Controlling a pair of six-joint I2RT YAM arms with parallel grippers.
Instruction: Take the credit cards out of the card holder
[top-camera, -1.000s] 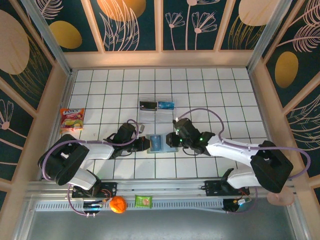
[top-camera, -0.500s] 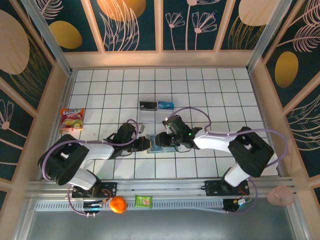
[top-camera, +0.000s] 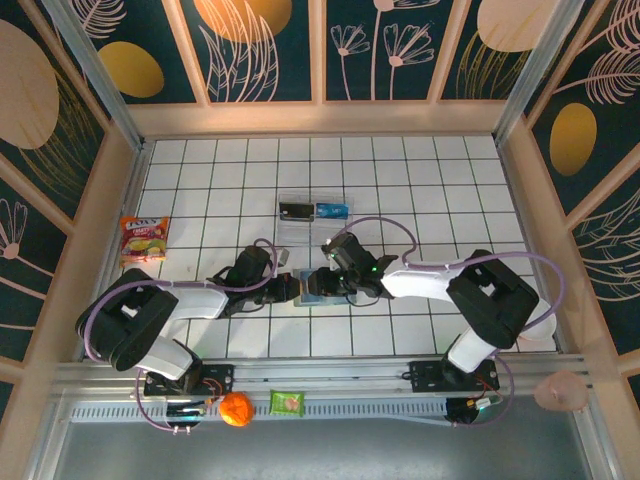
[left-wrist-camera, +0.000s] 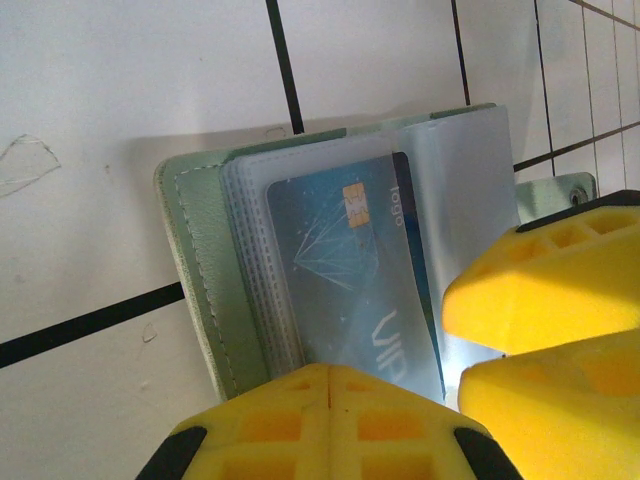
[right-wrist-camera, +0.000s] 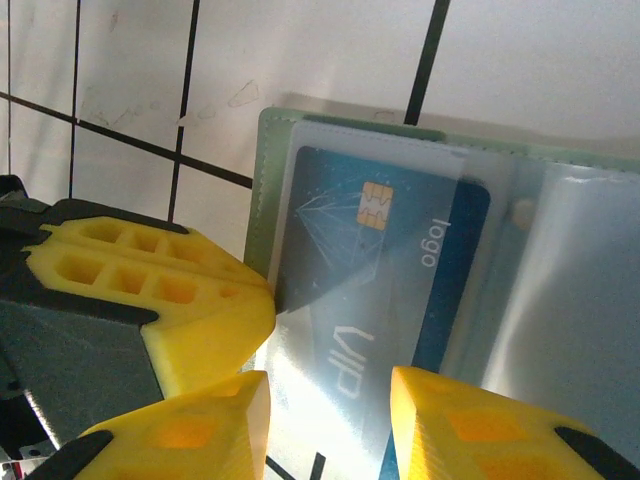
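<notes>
"Credit cards first: how will they handle?"

"Light, thin, stiff and slick, I judge. The one I see in the card holder is a blue chip card (right-wrist-camera: 385, 250), flat inside a clear sleeve (left-wrist-camera: 465, 190). The holder lies open on the white tiled table (top-camera: 450, 180), just toward 6 o'clock from its middle."

"Where would you take hold?"

"A darker strip along the card's edge toward the fold looks bare of sleeve, so I would nip that edge and slide the card out flat. The sleeve is soft and glossy and may lift with it. The holder is light too, so it could drag along unless pinned."

"And your fingers?"

"My left gripper (left-wrist-camera: 328, 385) is closed tight with nothing between its tips, at the holder's 9 o'clock edge. Whether it presses the cover down I cannot tell. My right gripper (right-wrist-camera: 330, 415) comes in from 3 o'clock, jaws apart over the card's end, gripping nothing."

"Anything in the way?"

"My own two grippers crowd each other. A clear tray (top-camera: 315, 232) sits near at 12 o'clock, a snack packet (top-camera: 143, 238) well apart at 9 o'clock."
</notes>
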